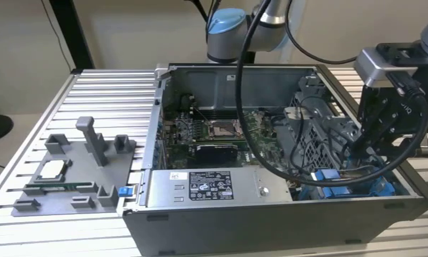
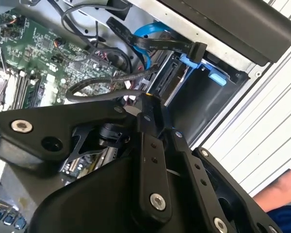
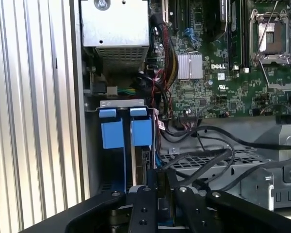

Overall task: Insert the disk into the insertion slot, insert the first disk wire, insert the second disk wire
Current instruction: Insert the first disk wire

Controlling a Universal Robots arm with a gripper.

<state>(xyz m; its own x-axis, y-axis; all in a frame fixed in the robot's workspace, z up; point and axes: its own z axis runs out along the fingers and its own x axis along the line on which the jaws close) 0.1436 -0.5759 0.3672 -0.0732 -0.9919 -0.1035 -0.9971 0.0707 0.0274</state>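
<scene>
Table (image 1: 92,85): ribbed metal top that carries everything in the scene.
Tray (image 1: 85,168): grey, at 9 o'clock in the exterior view. It rests on the table just beside the computer case and holds small grey posts and blocks.
Computer case (image 1: 271,225): open on top and fills the middle of the exterior view from 6 to 3 o'clock.
Power-supply box (image 1: 207,187): grey with a white label. It sits inside the case at 6 o'clock, against the near wall.
Circuit board (image 1: 214,128): green, on the case floor at the centre, beyond the power-supply box.
Arm (image 1: 228,27): its blue and grey base stands at 12 o'clock, behind the case.
Disk (image 3: 141,132): stands on edge in its bright blue frame in the drive bay, at the case corner at 4 o'clock in the exterior view. A second blue frame (image 3: 111,133) stands just beside it.
Wires (image 3: 203,162): black, and they run across a perforated metal plate to meet at the gripper's tip.
Gripper (image 1: 357,150): reaches down into the case at 3 o'clock, directly over the drive bay, with its tip close to the disk's edge in both wrist views.
Gripper state: the fingers (image 3: 145,204) are drawn together at the tips. Whether a wire is pinched between them cannot be told.
</scene>
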